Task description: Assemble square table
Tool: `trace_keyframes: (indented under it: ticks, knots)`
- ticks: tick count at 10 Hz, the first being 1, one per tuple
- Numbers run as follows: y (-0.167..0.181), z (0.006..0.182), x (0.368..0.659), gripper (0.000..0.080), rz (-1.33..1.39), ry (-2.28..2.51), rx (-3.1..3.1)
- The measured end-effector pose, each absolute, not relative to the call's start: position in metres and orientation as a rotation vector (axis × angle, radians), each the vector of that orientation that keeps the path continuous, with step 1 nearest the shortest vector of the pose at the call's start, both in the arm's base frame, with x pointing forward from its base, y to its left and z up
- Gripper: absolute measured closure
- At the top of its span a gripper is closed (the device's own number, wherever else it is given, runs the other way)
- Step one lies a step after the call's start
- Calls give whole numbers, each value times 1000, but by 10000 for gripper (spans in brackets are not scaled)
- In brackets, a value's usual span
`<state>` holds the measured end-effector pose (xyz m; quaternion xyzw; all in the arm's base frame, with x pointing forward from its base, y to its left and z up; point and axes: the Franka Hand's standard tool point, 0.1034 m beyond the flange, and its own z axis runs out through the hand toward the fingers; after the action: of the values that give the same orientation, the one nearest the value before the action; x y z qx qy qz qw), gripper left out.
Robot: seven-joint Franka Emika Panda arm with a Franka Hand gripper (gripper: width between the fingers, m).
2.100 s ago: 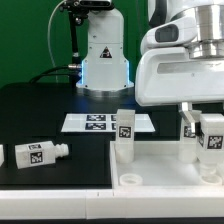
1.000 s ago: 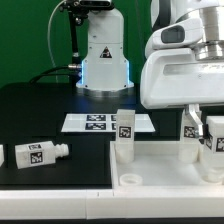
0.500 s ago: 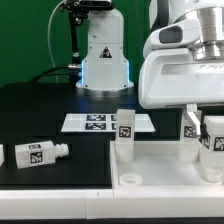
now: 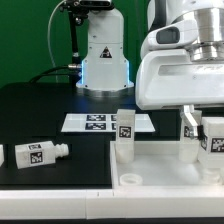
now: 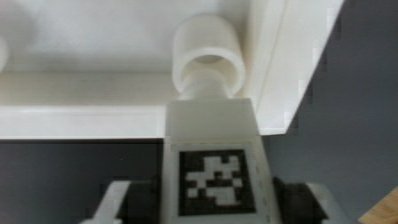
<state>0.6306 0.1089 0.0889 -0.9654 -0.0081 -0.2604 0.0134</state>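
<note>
One leg (image 5: 215, 150), pinched between the fingers of the hand (image 5: 208, 202), hangs over a corner of the white tabletop (image 4: 160, 178). Its black-and-white tag bears a blocky code, no words. A second leg (image 4: 124, 134) stands upright at another corner, and a third leg (image 4: 36, 153) lies on the black desk (image 4: 50, 110).

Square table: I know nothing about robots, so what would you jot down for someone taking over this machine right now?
Claw: shut on the held leg, upright at the slab's edge, exterior view's right; seated or not, cannot tell.
Done: the standing leg is upright at a slab corner; fastening cannot be told.
Left: finish the held leg, then fit the lying leg from the black table, exterior view's left. Fourth leg not clearly seen.
</note>
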Motion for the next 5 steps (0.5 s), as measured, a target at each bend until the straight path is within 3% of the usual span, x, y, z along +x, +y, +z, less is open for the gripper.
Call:
trace_keyframes:
  ticks: [5]
  knots:
    - [109, 90, 633, 515, -839, -28, -3001]
